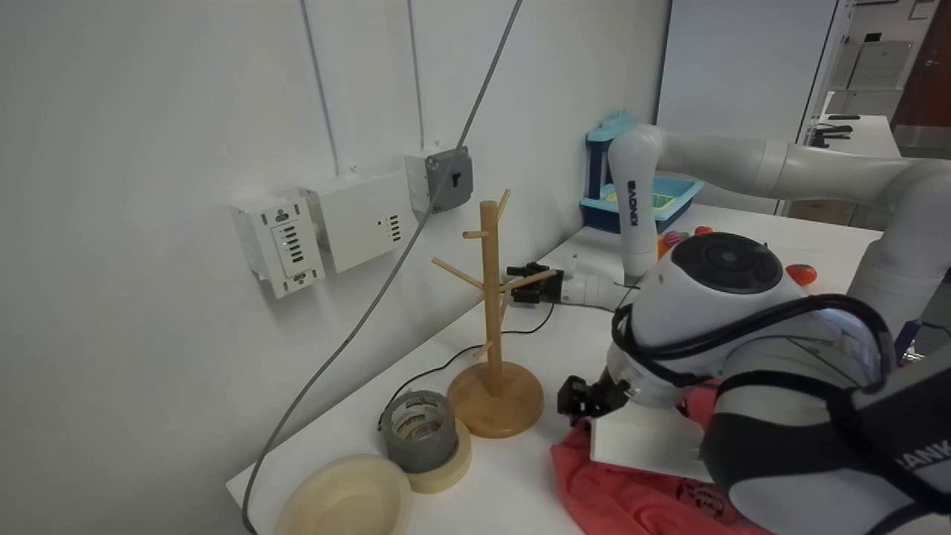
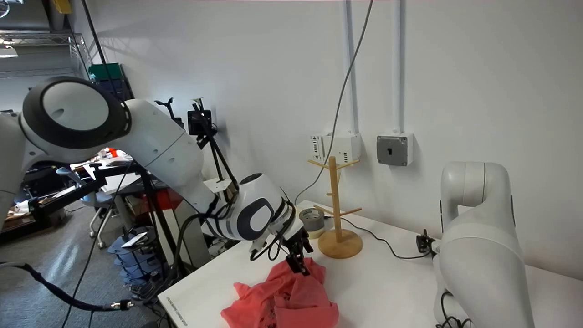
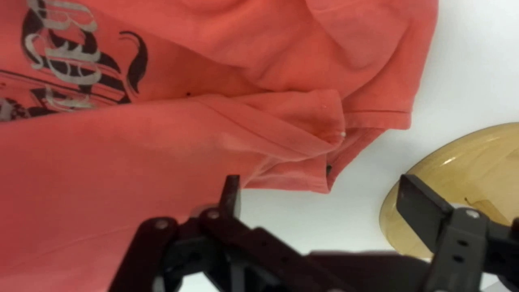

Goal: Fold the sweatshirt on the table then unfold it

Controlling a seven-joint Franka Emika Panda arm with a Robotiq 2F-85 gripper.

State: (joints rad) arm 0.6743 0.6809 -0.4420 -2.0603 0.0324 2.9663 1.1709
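Table (image 2: 387,291): white | Sweatshirt (image 2: 303,294): red, rumpled, print partly covered | Wooden stand (image 1: 492,319): upright | Tan tape roll (image 1: 450,475): flat, just beside stand | Tan bowl (image 1: 349,498): just beside tape roll | Black cable (image 2: 410,258): between stand and wall (image 2: 273,114) | Blue tub (image 1: 602,216): near wall | Small red object (image 1: 801,274): apart from tub

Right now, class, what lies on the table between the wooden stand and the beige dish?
A gray tape roll, stacked on a cream roll, lies between the wooden stand and the beige dish. This shows in an exterior view.
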